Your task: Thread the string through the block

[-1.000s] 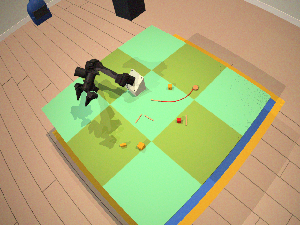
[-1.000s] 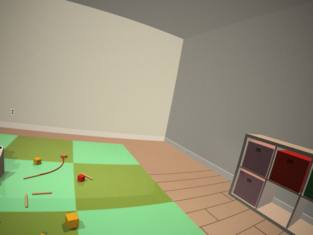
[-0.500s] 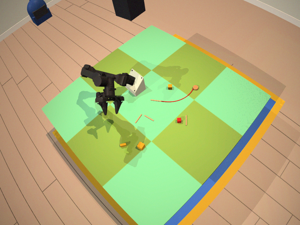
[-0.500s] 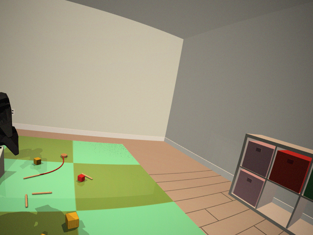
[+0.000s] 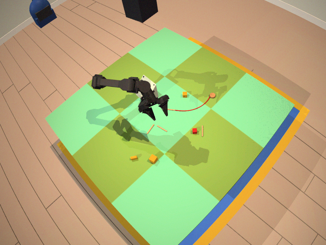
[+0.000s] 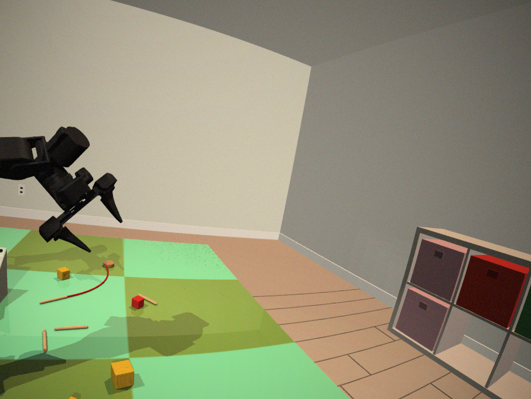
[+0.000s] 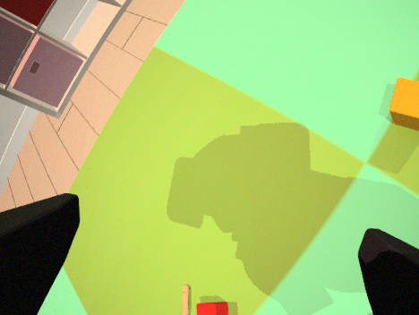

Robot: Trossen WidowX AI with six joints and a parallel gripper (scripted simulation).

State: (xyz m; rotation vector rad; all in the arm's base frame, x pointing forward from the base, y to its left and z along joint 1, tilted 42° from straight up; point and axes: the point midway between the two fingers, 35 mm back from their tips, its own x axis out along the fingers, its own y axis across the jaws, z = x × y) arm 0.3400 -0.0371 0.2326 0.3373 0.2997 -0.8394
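Note:
The wooden block with the hole [image 5: 184,94] [image 6: 62,273] is small and orange and stands on the mat. A dark hole shows on one face in the exterior view. The round button [image 5: 212,95] [image 6: 108,264] lies beyond it. A red string [image 5: 184,110] [image 6: 92,289] curves from the button to the thin stick [image 5: 171,109] [image 6: 53,300], which lies on the mat outside the block. In the top view a finger partly covers the stick's free end. My gripper [image 5: 160,117] [image 6: 105,236] [image 7: 224,229] is wide open and empty, raised above the mat.
Loose sticks [image 5: 150,129] [image 5: 162,128] lie in front of the gripper. Another loose stick [image 5: 202,131] [image 7: 185,300] lies beside a red cube [image 5: 194,131] [image 6: 137,302] [image 7: 212,309]. A larger orange block [image 5: 153,158] [image 6: 122,374] [image 7: 407,105] and a small orange piece [image 5: 134,158] stand farther off.

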